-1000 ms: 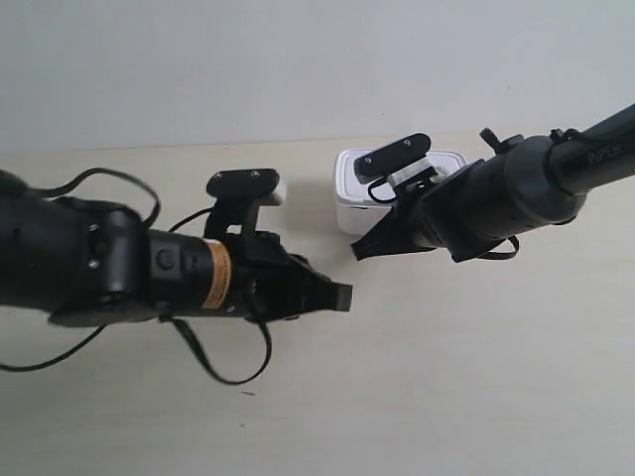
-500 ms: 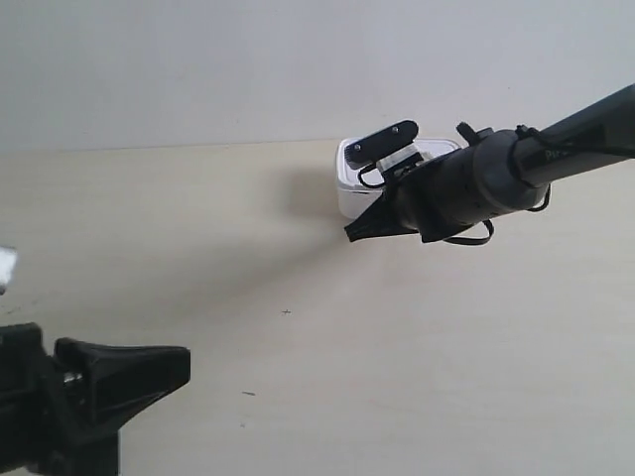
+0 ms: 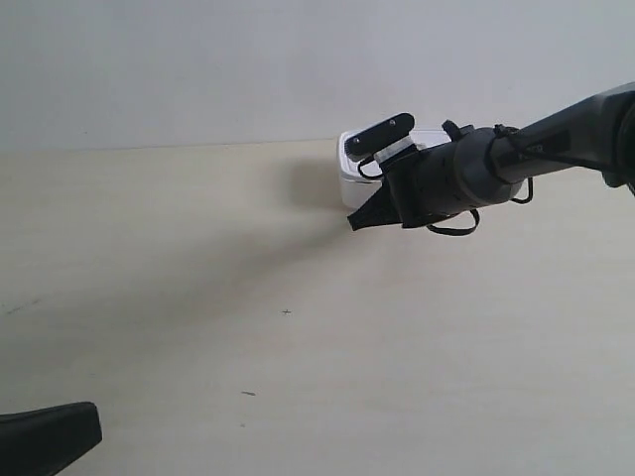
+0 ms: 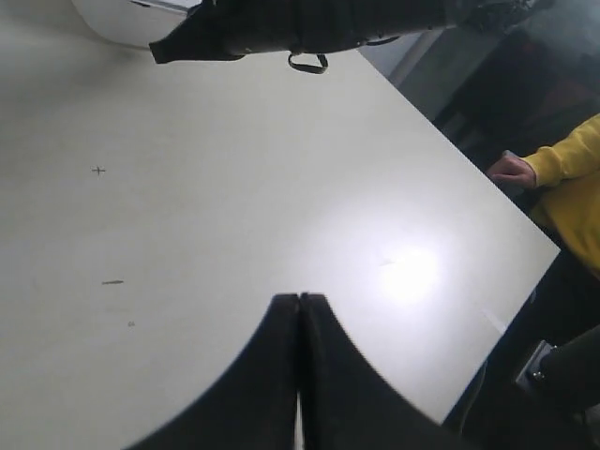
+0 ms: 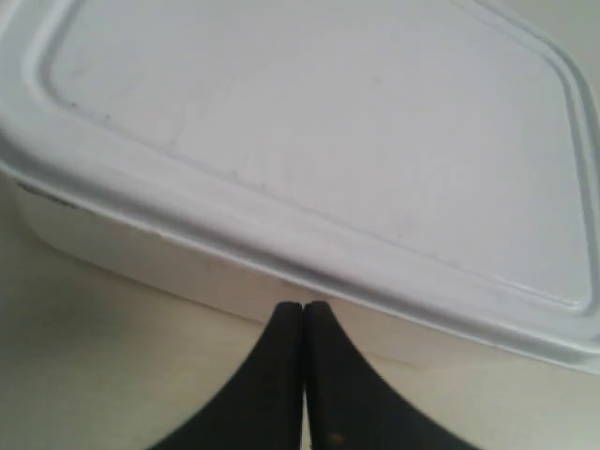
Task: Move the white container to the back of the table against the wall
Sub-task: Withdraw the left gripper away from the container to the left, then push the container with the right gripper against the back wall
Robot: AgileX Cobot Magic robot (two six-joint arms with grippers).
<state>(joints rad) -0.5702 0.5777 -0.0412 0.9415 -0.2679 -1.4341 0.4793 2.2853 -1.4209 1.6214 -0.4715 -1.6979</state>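
Largely hidden behind a dark arm, the shallow rectangular white plastic container with rounded corners is seen in the upper middle of the exterior view. It sits at the far edge of the broad pale cream wood-look table, right at the line where the plain pale grey-white wall begins. Whether box and wall actually touch cannot be told.

In the right wrist view the container fills most of the frame, and its flat rimmed lid is seen to be seated on it. The right gripper is shown with its black fingers pressed together, their tips set against the container's side wall just under the lid's rim, with nothing pinched between them. In the exterior view this gripper belongs to the arm reaching in from the right edge.

The left gripper is likewise pressed together and empty, held over bare table, well apart from the container at that frame's upper left. Only its dark tip is caught in the exterior view's lower left corner.

Two tiny dark specks are seen on the tabletop between the arms. A yellow sleeve is visible beyond the table's edge at the right of the left wrist view.
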